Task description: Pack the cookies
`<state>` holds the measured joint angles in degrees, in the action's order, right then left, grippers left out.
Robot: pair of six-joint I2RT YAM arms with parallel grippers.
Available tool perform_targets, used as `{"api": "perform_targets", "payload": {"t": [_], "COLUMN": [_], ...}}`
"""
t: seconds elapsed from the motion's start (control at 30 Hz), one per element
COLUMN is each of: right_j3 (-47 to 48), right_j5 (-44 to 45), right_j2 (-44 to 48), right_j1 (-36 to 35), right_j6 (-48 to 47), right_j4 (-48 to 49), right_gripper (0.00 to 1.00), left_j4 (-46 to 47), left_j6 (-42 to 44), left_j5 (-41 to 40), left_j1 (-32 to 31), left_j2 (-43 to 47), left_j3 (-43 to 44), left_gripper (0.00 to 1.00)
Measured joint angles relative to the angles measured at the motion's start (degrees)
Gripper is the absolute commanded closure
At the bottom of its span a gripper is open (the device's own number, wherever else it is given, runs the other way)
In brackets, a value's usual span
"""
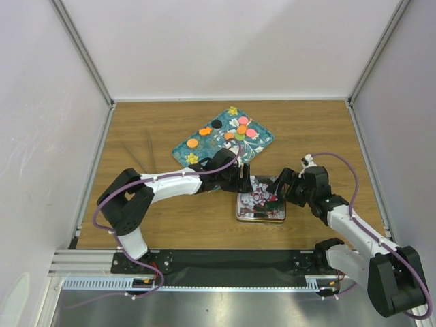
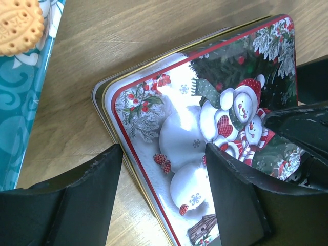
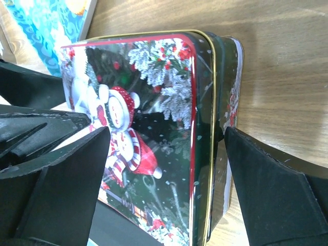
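Tabletop (image 1: 320, 129) of brown wood, boxed by white walls (image 1: 231, 48), bears tray (image 1: 262, 141) of cookies (image 1: 193, 143).

white left arm reaching forward-right, low | black left gripper (image 1: 244, 178) jaws apart | white right arm bent inward | black right gripper (image 1: 276, 189) jaws wide, facing the left gripper

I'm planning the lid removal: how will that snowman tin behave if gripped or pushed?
The tin looks like stiff, glossy metal, so a grip probably slips easily. Low and flat on the table, it should slide rather than tip or roll.
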<state>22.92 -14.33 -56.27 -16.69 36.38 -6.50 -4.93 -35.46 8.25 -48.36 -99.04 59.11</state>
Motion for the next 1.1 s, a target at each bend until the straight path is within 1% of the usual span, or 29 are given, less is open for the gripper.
{"api": "perform_targets", "payload": {"t": [0.37,0.47,0.67,0.77,0.87,0.9,0.97,1.0,1.1], "right_j3": [3.8,3.8,4.8,4.9,5.6,5.9,5.9,5.8,4.4], "right_j5": [6.5,6.8,4.3,3.1,1.5,1.1,0.4,-0.1,-0.7], "right_j2": [3.0,2.8,-2.3,-5.8,-9.9,-10.7,-11.8,-12.0,-11.9], "right_j1": [0.5,2.2,7.9,8.9,9.2,9.2,9.3,9.2,9.1], "right_j6": [-0.4,-0.4,-0.4,-0.3,0.3,0.5,1.1,1.4,2.2], "right_j4": [-6.0,-6.4,-4.3,-2.1,0.2,1.2,3.5,4.5,8.0], "right_gripper": [0.00,0.00,0.07,0.14,0.25,0.33,0.42,0.49,0.55], "left_j4": [-0.8,-1.2,-1.9,-1.9,-2.3,-2.3,-2.4,-2.5,-2.8], "left_j6": [0.1,0.1,0.5,0.6,0.9,0.9,1.0,1.0,1.1], "left_j5": [0.1,0.1,0.2,0.6,0.6,0.6,0.6,0.6,0.5], "left_j1": [0.1,0.1,0.1,0.1,0.2,0.2,0.4,0.4,0.4], "left_j2": [-1.1,-1.1,-1.6,-1.9,-2.4,-2.4,-2.7,-2.8,-3.0], "left_j3": [1.5,1.8,2.5,3.0,3.5,3.6,4.0,4.1,4.5], "left_gripper": [0.29,0.29,0.30,0.30,0.30,0.30,0.30,0.29,0.30]}}
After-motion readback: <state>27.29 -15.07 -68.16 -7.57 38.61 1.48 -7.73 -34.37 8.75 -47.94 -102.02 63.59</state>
